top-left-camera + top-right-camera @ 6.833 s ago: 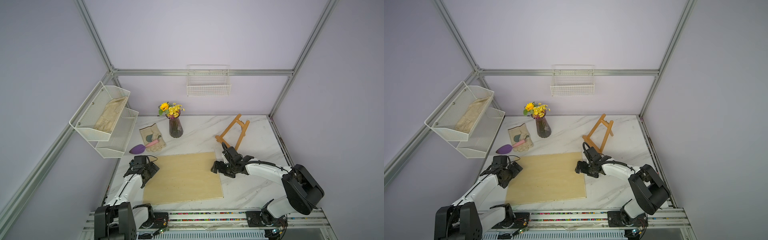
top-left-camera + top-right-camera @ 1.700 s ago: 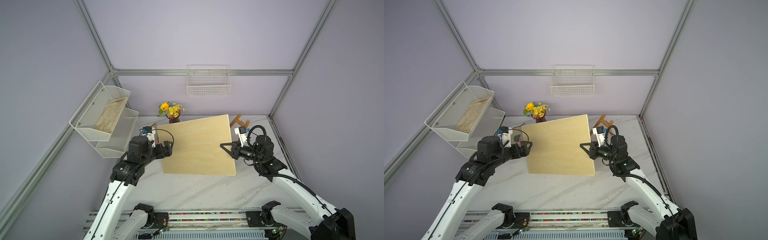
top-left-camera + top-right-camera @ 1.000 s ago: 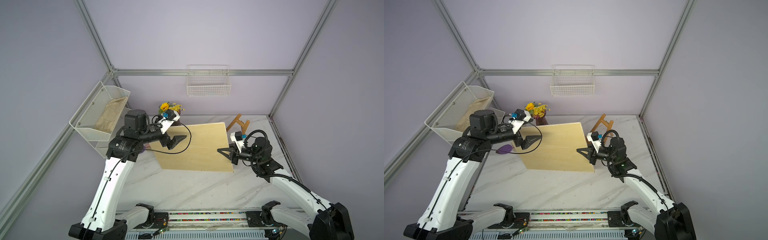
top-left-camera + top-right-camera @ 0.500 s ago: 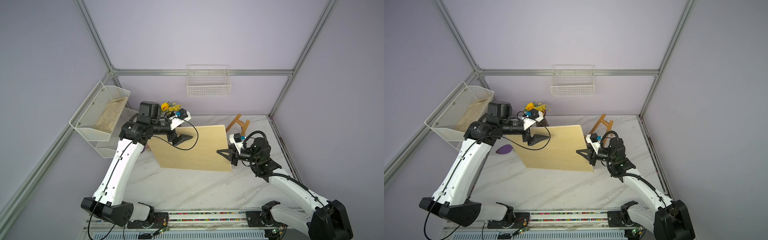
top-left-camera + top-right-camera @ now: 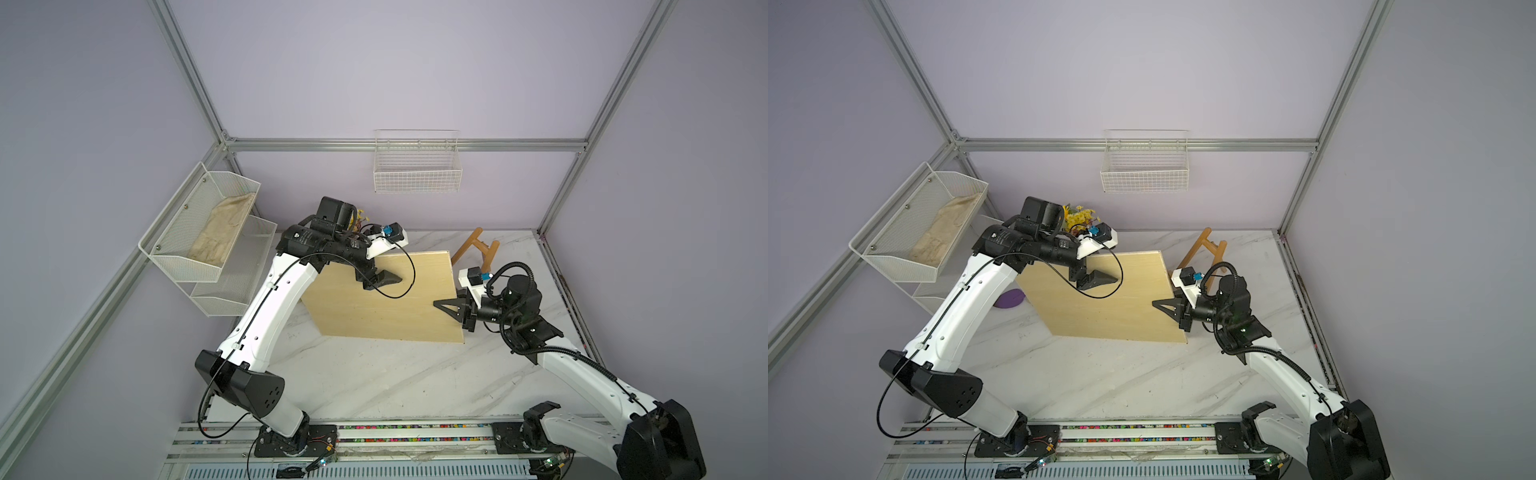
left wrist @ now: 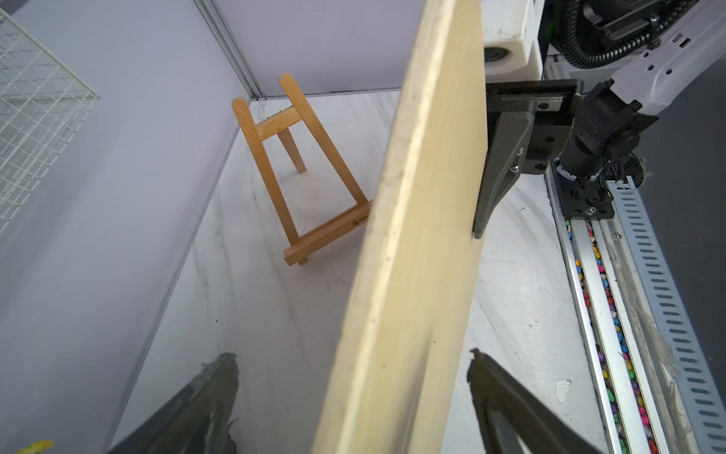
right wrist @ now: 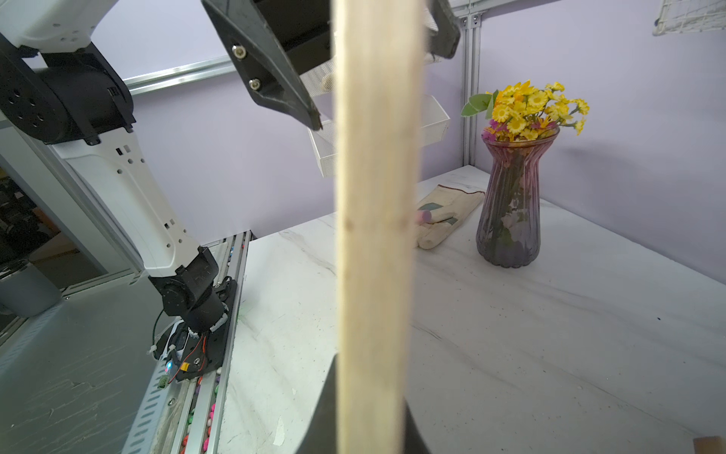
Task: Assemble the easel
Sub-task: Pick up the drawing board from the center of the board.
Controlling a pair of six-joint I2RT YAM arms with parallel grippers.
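Two robot arms reach over a white marble table (image 5: 374, 386), the largest surface in view; between them a big pale plywood board (image 5: 386, 307) is raised on edge and tilted, its broad face turned up towards the camera in both top views; whether its lower edge touches the table cannot be told. The right gripper (image 5: 442, 306) is clamped tight on the board's right-hand side edge, one black finger on each face, and it alone holds the board. The left gripper (image 5: 386, 279) sits at the board's upper edge with its jaws spread wide; in the left wrist view its fingers (image 6: 212, 393) stand on either side of the board with a clear gap at each face, so it grips nothing. The easel (image 6: 330, 234), a small honey-brown wooden A-frame, stands upright on its legs and rear prop in the far right corner of the table, behind the board and apart from both grippers; the board hides one end of its ledge. A purple glass vase (image 7: 508, 212) of yellow flowers stands near the back of the table, left of centre.
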